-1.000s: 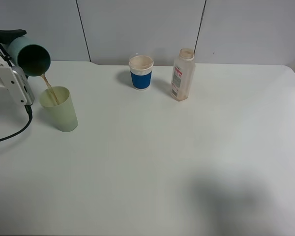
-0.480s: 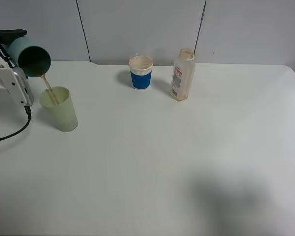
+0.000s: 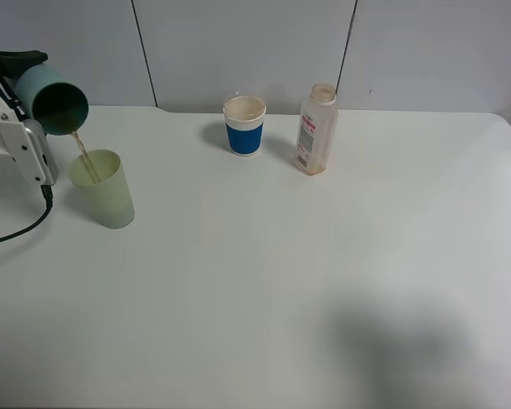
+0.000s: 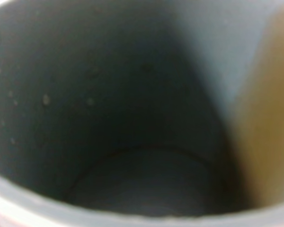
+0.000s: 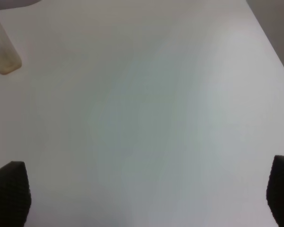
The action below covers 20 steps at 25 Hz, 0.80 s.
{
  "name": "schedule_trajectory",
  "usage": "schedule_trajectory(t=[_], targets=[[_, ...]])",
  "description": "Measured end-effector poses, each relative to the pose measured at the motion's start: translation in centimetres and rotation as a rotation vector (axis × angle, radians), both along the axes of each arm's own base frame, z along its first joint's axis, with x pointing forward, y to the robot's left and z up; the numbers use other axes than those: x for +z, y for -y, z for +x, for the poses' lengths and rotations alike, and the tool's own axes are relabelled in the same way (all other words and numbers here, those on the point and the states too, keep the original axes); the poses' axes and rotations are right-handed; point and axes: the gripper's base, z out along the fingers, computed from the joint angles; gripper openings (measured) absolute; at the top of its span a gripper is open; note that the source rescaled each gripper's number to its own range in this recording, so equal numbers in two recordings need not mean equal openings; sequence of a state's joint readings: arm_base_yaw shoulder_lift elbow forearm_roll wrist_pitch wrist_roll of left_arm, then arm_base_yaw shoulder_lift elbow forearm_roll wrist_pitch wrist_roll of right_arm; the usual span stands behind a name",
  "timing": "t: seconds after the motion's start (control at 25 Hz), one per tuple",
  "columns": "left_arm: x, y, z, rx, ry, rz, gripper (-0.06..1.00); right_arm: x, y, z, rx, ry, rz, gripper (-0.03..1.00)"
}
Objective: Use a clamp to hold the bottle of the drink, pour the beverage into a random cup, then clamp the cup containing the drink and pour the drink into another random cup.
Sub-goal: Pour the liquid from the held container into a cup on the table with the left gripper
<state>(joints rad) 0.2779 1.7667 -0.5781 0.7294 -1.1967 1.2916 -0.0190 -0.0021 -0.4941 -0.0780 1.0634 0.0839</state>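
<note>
Left gripper clamps tilted teal cup; beverage streams into yellow-green cup.

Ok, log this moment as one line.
phase: second pour | left gripper: tipping teal-green plastic tumbler | brown stream entering pale yellow-green tumbler | right gripper: open, idle

A white table carries a pale yellow-green tumbler, blue-sleeved paper cup and bottle.

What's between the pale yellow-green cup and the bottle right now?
In the exterior high view, only the blue-sleeved paper cup stands between the pale yellow-green cup and the bottle, set slightly back; otherwise bare table.
</note>
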Motion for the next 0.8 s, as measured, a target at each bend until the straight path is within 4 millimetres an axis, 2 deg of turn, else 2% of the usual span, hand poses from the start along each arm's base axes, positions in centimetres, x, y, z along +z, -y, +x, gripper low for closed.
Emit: schedule_trajectory(t=[0.8], targets=[[0.12,0.04,-0.03,-0.005,0.054,0.112,0.0,0.0,0.0,0.0,0.0,0.0,0.0,1.0]])
